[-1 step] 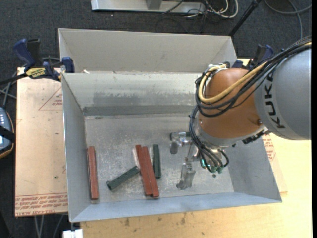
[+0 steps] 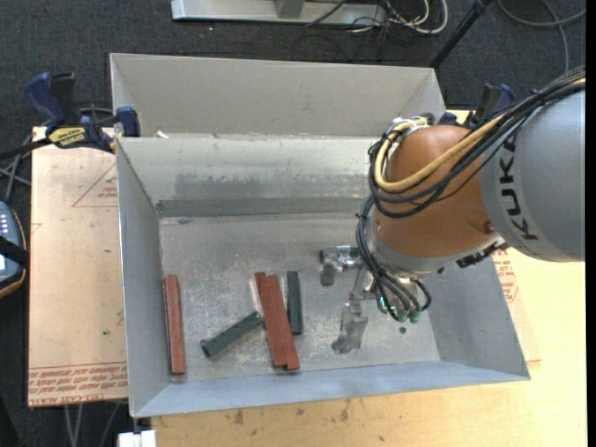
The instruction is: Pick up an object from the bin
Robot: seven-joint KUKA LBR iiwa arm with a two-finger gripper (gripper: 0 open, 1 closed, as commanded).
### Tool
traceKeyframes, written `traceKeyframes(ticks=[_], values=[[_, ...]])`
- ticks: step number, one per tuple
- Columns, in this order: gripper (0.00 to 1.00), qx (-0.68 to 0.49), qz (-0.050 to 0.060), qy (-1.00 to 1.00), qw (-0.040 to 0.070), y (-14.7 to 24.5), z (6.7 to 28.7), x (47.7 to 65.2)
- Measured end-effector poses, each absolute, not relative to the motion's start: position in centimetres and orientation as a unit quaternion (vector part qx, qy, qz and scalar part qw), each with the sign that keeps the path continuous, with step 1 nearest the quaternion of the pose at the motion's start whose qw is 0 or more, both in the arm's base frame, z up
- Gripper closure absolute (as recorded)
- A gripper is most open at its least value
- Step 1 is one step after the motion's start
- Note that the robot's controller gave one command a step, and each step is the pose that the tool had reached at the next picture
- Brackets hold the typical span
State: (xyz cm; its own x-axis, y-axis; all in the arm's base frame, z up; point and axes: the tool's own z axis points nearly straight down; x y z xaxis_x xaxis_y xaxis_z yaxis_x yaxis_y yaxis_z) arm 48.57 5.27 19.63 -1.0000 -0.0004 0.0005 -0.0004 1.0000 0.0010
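Note:
My gripper (image 2: 339, 298) hangs low over the bin floor, right of the middle. Its two metal fingers stand apart, one fingertip (image 2: 328, 270) farther back and the other (image 2: 348, 331) nearer the front wall, so it is open with only bare floor between them. Just to its left lies a short dark green bar (image 2: 293, 303), lengthwise front to back. Touching that bar's left side is a long red-brown bar (image 2: 277, 323). A second dark green bar (image 2: 232, 334) lies slantwise further left.
Another long red-brown bar (image 2: 173, 325) lies by the bin's left wall. The arm's orange cover and cables hang over the bin's right part and hide the floor there. Bare floor stretches along the back.

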Motion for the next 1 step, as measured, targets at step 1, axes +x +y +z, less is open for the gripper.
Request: traceKeyframes(ticks=[1], values=[[0.00,0.029,0.000,-1.000,-0.003,7.09,15.47,48.76]])
